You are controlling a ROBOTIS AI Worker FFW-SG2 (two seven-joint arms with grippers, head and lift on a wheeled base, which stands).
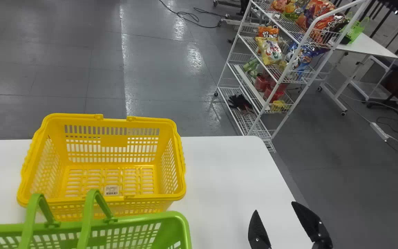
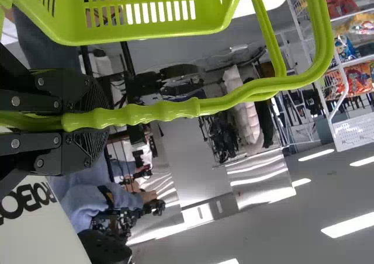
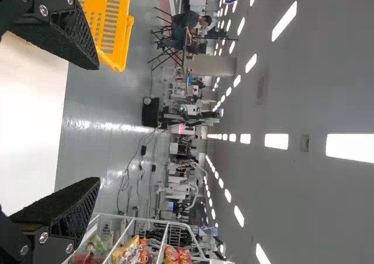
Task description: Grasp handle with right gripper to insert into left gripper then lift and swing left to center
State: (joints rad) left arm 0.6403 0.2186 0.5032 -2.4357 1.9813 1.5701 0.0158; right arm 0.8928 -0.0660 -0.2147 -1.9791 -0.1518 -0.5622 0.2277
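My right gripper (image 1: 276, 219) stands open over the right part of the table, well to the right of both baskets; in the right wrist view the right gripper (image 3: 87, 124) has nothing between its fingers. The green basket (image 1: 185, 228) is at the lower left of the head view, with its handle (image 1: 87, 214) raised. In the left wrist view my left gripper (image 2: 87, 119) is closed on the grip of the green handle (image 2: 158, 111), and part of the green basket (image 2: 146, 33) shows beyond.
A yellow basket (image 1: 114, 141) stands on the white table (image 1: 226, 173) just beyond the green one. Past the table's far right corner is a white wire rack (image 1: 266, 114) with snack bags. Another white table (image 1: 368, 46) stands farther right.
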